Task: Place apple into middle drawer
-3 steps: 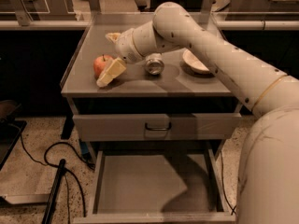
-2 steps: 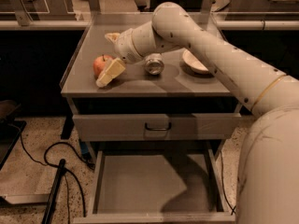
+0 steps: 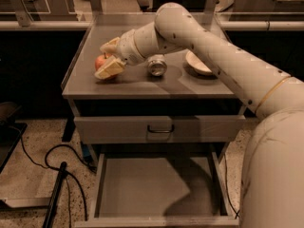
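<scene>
**Apple between jaws on cabinet top**

Round red-orange apple (image 3: 100, 60) sat at left of the grey cabinet top (image 3: 142, 87), between the jaws of the cream two-finger gripper (image 3: 101, 61). Silver can (image 3: 157, 65) just right; cream bowl (image 3: 197, 63) beyond. Below, wide grey metal middle drawer (image 3: 142, 184) stood pulled out.

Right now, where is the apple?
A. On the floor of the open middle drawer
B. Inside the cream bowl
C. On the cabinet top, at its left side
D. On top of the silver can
C: the apple rests on the cabinet top, left of the silver can, with the gripper around it; the middle drawer stands open below without it.
</scene>
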### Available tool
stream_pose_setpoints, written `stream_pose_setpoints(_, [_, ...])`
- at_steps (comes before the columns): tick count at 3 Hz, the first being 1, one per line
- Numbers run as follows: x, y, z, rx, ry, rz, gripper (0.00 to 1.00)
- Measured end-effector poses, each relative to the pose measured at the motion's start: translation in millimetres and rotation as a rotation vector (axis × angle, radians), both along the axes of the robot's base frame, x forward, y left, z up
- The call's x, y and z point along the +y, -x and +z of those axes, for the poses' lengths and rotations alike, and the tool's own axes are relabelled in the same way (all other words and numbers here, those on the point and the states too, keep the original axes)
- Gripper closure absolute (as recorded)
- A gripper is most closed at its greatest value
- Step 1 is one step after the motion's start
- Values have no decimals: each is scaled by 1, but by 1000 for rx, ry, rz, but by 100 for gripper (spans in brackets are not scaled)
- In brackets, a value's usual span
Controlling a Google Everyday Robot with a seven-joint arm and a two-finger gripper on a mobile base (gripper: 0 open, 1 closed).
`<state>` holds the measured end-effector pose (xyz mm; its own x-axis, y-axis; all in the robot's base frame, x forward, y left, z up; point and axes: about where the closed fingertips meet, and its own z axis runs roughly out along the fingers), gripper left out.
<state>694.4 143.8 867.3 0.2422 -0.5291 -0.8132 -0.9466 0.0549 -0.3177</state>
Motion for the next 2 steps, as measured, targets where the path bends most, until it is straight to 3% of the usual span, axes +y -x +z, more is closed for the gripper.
stream_pose_setpoints(2, [0, 0, 0, 0, 0, 0, 86])
